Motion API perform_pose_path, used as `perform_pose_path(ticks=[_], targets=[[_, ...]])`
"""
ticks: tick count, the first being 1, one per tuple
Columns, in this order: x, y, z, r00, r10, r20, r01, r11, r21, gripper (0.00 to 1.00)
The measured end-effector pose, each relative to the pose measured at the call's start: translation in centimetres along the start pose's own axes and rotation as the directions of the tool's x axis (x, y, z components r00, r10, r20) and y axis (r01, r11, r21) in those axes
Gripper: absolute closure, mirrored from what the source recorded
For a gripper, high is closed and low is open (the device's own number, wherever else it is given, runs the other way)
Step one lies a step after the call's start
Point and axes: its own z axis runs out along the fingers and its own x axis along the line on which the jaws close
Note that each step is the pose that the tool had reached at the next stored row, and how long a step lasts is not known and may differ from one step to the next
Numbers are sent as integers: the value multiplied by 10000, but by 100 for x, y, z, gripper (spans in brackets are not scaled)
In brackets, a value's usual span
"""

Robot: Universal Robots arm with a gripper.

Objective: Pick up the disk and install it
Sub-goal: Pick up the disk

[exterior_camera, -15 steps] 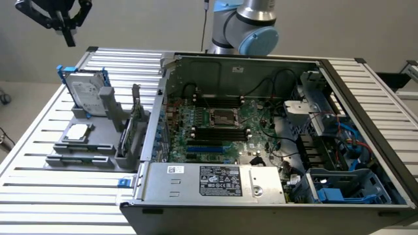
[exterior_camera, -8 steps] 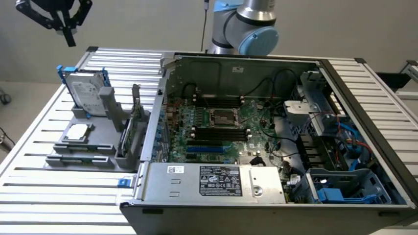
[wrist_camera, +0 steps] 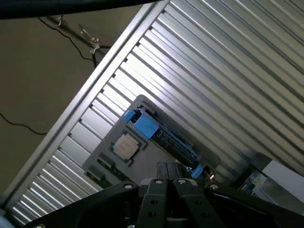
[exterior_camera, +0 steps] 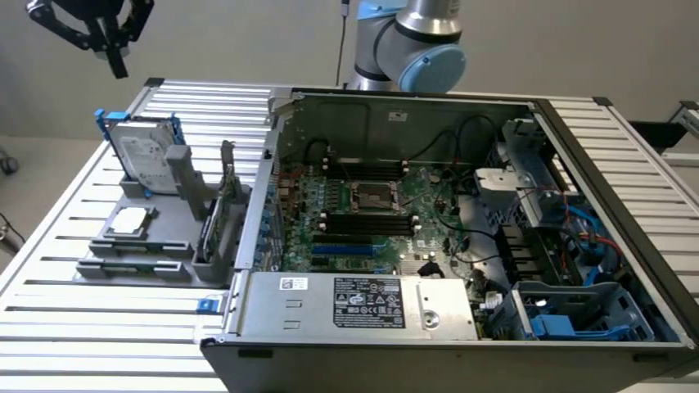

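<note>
Tool (exterior_camera: 114,67) (wrist_camera: 169,167): closed, empty, hanging in the air above the disk and touching nothing. Disk (exterior_camera: 146,155) (wrist_camera: 164,137): standing on edge in its blue carrier, slotted into the grey holder (exterior_camera: 131,254) on the slatted tabletop (exterior_camera: 65,319), at the exterior view's left of the open case (exterior_camera: 404,115). A small square chip (exterior_camera: 129,219) (wrist_camera: 126,146) lies flat on the same holder, beside the disk
</note>
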Motion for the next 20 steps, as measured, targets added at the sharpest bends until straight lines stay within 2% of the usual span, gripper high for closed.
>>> perform_pose_path(ticks=[4, 11, 15, 18, 20], targets=[[0, 0, 2, 9974, -719, 1, 719, 9974, 36, 89], [6, 4, -11, 9825, -1862, 5, 1862, 9825, 100, 89], [7, 5, -10, 9669, -2552, 3, 2552, 9668, 137, 89], [6, 5, -1, 9512, -3084, 2, 3084, 9511, 165, 89], [6, 7, 18, 9398, -3418, 31, 3417, 9396, 173, 89]])
